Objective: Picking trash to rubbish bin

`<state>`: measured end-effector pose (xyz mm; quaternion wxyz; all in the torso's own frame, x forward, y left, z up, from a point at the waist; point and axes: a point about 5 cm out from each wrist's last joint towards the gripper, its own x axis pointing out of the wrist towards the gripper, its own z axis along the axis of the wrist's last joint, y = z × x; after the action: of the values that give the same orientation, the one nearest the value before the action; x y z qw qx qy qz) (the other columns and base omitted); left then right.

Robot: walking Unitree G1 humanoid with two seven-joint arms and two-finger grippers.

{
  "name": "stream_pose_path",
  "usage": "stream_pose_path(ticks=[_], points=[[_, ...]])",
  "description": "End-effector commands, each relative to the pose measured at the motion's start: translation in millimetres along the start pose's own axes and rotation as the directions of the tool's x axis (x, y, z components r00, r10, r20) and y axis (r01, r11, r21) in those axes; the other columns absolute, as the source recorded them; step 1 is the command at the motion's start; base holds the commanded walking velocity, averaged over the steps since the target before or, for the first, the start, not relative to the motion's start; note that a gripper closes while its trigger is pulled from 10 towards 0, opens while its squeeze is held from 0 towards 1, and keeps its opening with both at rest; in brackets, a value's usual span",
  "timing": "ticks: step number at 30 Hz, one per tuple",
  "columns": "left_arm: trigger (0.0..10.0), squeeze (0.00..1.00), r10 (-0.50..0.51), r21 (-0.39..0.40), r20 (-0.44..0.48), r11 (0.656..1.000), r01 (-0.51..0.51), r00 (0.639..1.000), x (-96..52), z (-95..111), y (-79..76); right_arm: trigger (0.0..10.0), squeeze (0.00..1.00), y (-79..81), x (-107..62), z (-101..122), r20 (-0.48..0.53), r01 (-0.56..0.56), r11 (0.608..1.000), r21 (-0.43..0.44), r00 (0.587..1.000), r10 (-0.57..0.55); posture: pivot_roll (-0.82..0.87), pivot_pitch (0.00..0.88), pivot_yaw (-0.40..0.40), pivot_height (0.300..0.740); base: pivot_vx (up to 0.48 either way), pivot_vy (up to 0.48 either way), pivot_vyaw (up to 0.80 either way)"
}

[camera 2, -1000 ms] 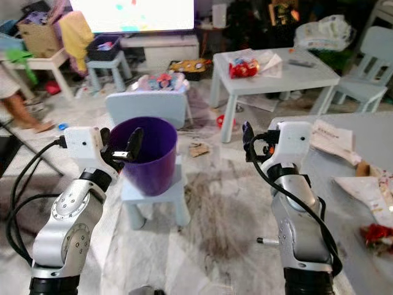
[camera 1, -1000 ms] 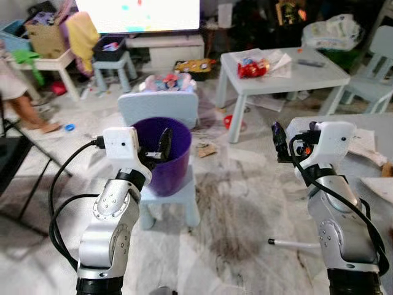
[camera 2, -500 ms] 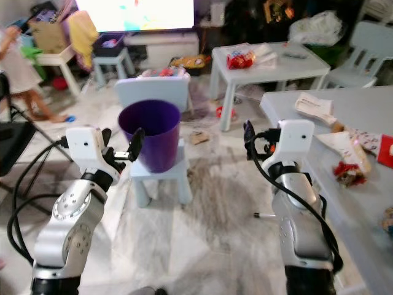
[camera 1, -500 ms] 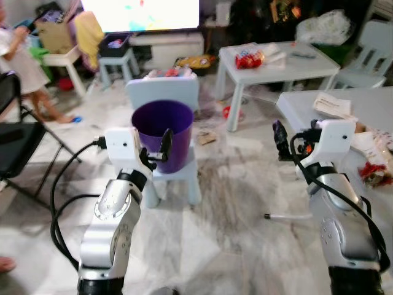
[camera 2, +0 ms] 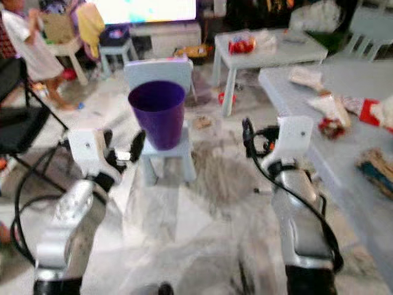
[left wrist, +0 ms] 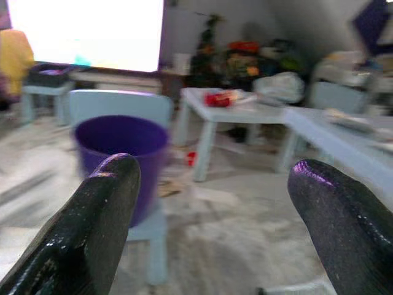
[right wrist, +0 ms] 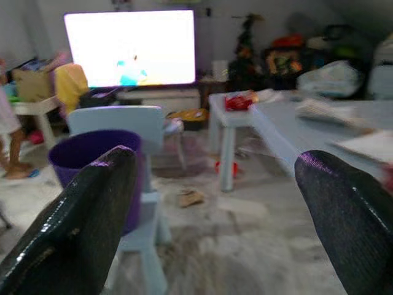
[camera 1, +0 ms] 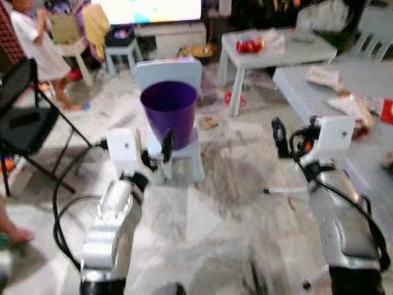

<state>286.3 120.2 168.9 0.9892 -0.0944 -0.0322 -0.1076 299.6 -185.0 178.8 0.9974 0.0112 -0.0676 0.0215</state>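
A: Head views first. How are the arms posed?

B: Both are raised and bent at the elbow, forearms pointing forward. The left gripper (camera 1: 164, 146) is held at about chest height, its black fingers reaching toward the purple bin (camera 1: 169, 113). The right gripper (camera 1: 279, 137) is at a similar height, well apart from the bin, with a black cable looping beside it.

A: And the bin?

B: It stands upright on a small pale-blue chair (camera 1: 174, 147), just beyond the left fingertips. Further on is a small table (camera 2: 269, 50) with a red wrapper (camera 2: 239, 43) on top. To the right of the right fingers runs a grey tabletop (camera 2: 344, 123) strewn with paper and wrappers. A white table leg stands on the marble floor below the right gripper. A person (camera 1: 37, 52) stands far off to the left, near a black folding chair (camera 1: 27, 123).

A: Left wrist view?

B: The two fingers (left wrist: 92, 227) are spread wide, nothing between them. The bin sits in the gap, nearer one finger, ahead of the tips. A bright screen (left wrist: 86, 34) glows behind.

A: Right wrist view?

B: Fingers (right wrist: 80, 227) again wide apart and empty. The bin is next to one finger, some way ahead; a scrap (right wrist: 189, 196) lies on the floor between the tips, far off.
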Motion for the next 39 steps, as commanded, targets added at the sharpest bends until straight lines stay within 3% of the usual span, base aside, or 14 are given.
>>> stream_pose_path(ticks=[1, 12, 39], points=[[10.0, 0.0, 0.014, 0.019, 0.01, 1.0, -0.014, 1.0, 0.2, 3.3, 3.5, 10.0, 0.0, 1.0, 0.9, 5.5, 0.021, -0.005, 1.0, 0.003, 1.0, 0.005, -0.01, 0.064, -0.006, 0.74, -0.259, 0.0, 0.0], [10.0, 0.0, 0.013, 0.018, 0.026, 1.0, -0.014, 1.0, 2.0, 4.3, 3.2, 10.0, 0.0, -0.1, 2.3, 5.0, 0.013, 0.0, 1.0, -0.003, 1.0, 0.0, -0.02, 0.063, -0.006, 0.74, 0.0, 0.0, 0.0], [10.0, 0.0, 0.001, 0.053, 0.036, 0.999, -0.003, 0.999, 4.3, 7.7, 8.0, 10.0, 0.0, 4.2, 4.4, 3.3, 0.007, -0.011, 1.0, 0.005, 1.0, 0.011, -0.01, 0.055, -0.002, 0.74, 0.0, 0.0, -0.8]])
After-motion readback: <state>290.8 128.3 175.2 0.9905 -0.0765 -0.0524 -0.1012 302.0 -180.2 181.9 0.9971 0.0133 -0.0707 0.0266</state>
